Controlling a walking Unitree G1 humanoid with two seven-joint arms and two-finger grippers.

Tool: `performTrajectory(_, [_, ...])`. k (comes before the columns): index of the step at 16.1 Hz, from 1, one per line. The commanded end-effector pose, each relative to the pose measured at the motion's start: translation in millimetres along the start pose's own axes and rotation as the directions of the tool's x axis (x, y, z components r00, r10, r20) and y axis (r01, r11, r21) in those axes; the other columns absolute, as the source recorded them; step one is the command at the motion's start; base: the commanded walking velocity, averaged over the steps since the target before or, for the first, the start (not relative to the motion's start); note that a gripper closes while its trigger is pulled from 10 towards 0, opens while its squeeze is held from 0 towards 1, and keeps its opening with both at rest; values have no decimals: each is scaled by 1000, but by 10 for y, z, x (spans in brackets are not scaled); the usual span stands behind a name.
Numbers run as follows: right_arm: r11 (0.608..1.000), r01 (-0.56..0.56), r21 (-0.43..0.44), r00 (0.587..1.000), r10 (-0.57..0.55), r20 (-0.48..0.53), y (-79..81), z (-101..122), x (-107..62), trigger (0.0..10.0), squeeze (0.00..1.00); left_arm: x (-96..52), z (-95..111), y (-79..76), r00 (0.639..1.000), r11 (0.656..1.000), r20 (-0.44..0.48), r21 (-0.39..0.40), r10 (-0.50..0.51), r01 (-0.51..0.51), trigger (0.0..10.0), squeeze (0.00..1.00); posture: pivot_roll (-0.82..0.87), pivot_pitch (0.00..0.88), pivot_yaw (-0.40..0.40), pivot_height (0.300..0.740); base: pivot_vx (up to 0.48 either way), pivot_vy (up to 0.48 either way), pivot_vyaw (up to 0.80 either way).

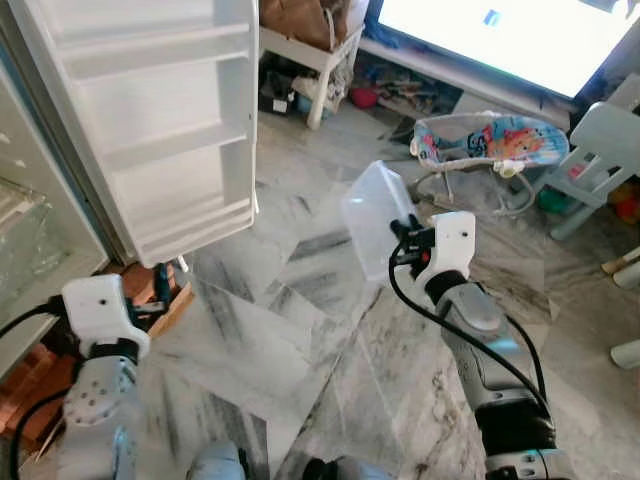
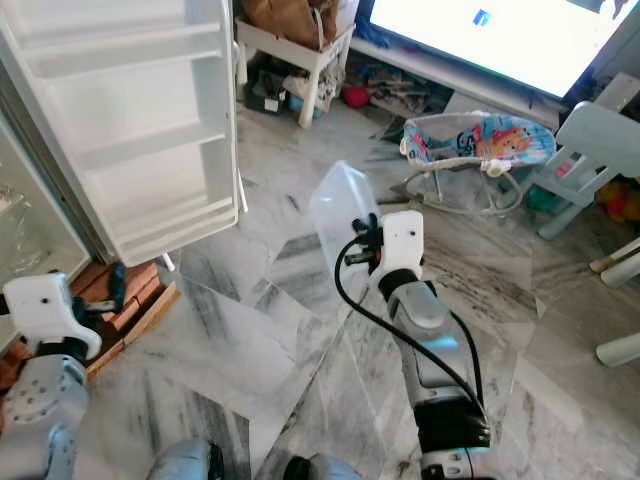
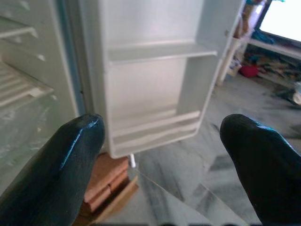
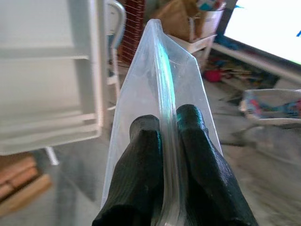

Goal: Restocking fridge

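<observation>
Fingers of the right gripper (image 4: 168, 141) press together on the edge of a clear plastic container (image 1: 377, 218), so its jaws are narrow and clamped on the thin wall. The container is held up in the air above the marble floor (image 1: 300, 330), tilted, out in front of the robot and to the right of the open fridge door (image 1: 165, 120). The left gripper (image 3: 160, 155) has its jaws wide apart with nothing between them; it hovers low near the bottom corner of the fridge door, pointing at the door's lower shelves (image 3: 155, 129). Those door shelves are white and bare. Beneath the door's bottom corner lie reddish bricks (image 3: 106, 181) on a wooden board, touching the floor. To the left of the door stands the fridge body with its pale inner shelves (image 3: 21, 87). Well apart, across the floor toward the far right, sit a baby bouncer (image 1: 490, 145), a pale plastic chair (image 1: 610, 150), a small white table (image 1: 310, 55) and a bright screen (image 1: 510, 35)
</observation>
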State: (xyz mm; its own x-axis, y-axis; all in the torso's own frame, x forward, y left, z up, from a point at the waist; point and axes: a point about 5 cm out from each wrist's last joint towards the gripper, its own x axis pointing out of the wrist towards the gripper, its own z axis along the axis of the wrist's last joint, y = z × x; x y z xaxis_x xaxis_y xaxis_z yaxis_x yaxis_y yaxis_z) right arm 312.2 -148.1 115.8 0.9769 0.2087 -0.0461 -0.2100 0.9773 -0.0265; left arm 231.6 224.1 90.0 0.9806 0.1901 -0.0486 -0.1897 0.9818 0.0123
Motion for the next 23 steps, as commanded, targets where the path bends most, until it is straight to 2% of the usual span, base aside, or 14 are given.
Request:
performTrajectory(1, [997, 66, 48, 997, -64, -30, -97, -78, -33, 10000, 0, -7, -14, -40, 1000, 1000, -15, 15, -28, 28, 10000, 0, 202, 80, -124, 740, 0, 0, 0])
performTrajectory(2, [990, 98, 101, 995, -96, -30, -102, -123, -76, 10000, 0, 4, -17, -102, 996, 996, -24, 15, -85, 85, 10000, 0, 199, 76, -92, 740, 0, 0, 0])
performTrajectory(4, [983, 163, 84, 986, -161, -28, -106, -170, -107, 10000, 0, 36, -6, -174, 988, 986, -29, 56, -154, 156, 10000, 0, 186, 69, -54, 740, 0, 0, 0])
performTrajectory(5, [979, 191, 69, 981, -189, -35, -95, -224, -161, 10000, 0, 84, 4, -280, 971, 965, -36, 108, -237, 240, 10000, 0, 154, 60, -3, 740, 0, 0, 0])
performTrajectory(7, [970, 230, 73, 973, -228, -33, -123, -291, -322, 10000, 0, 215, 46, -482, 923, 909, -41, 164, -382, 383, 10000, 0, 112, 63, 33, 740, 0, 0, 0])
performTrajectory(10, [957, 285, 44, 958, -284, -25, -189, -336, -424, 10000, 0, 346, 51, -574, 898, 875, -44, 206, -439, 438, 10000, 0, 50, 36, 19, 740, 0, 0, 0])
performTrajectory(11, [955, 294, 37, 956, -293, -20, -164, -312, -475, 10000, 0, 378, 90, -565, 893, 867, -33, 229, -448, 443, 10000, 0, 42, 40, 24, 740, 0, 0, 0])
performTrajectory(12, [960, 278, 24, 960, -278, -25, -124, -346, -530, 10000, 0, 354, 31, -483, 913, 893, -55, 190, -404, 407, 10000, 0, 35, 64, 36, 740, 0, 0, 0])
performTrajectory(14, [959, 281, 22, 960, -280, -22, -130, -332, -581, 10000, 0, 289, 18, -400, 926, 905, -54, 195, -374, 377, 10000, 0, 33, 99, 32, 740, 0, 0, 0])
performTrajectory(16, [955, 295, 30, 955, -295, -26, -215, -321, -641, 10000, 0, 160, -2, -259, 957, 942, -46, 169, -285, 289, 10000, 0, 51, 105, -9, 740, 0, 0, 0])
performTrajectory(19, [959, 281, 22, 960, -281, -2, -244, -240, -595, 10000, 0, 146, 70, -243, 967, 950, -12, 185, -256, 253, 10000, 0, 59, 92, -21, 740, 0, 0, 0])
performTrajectory(22, [967, 255, 10, 967, -255, 25, -252, -222, -591, 10000, 0, 100, 37, -213, 973, 945, 8, 241, -230, 221, 10000, 0, 95, 31, -37, 740, 0, 0, 0])
performTrajectory(23, [968, 250, 16, 968, -250, 19, -243, -228, -606, 10000, 0, 74, 32, -198, 977, 952, 1, 224, -213, 207, 10000, 0, 97, 20, -47, 740, 0, 0, 0])
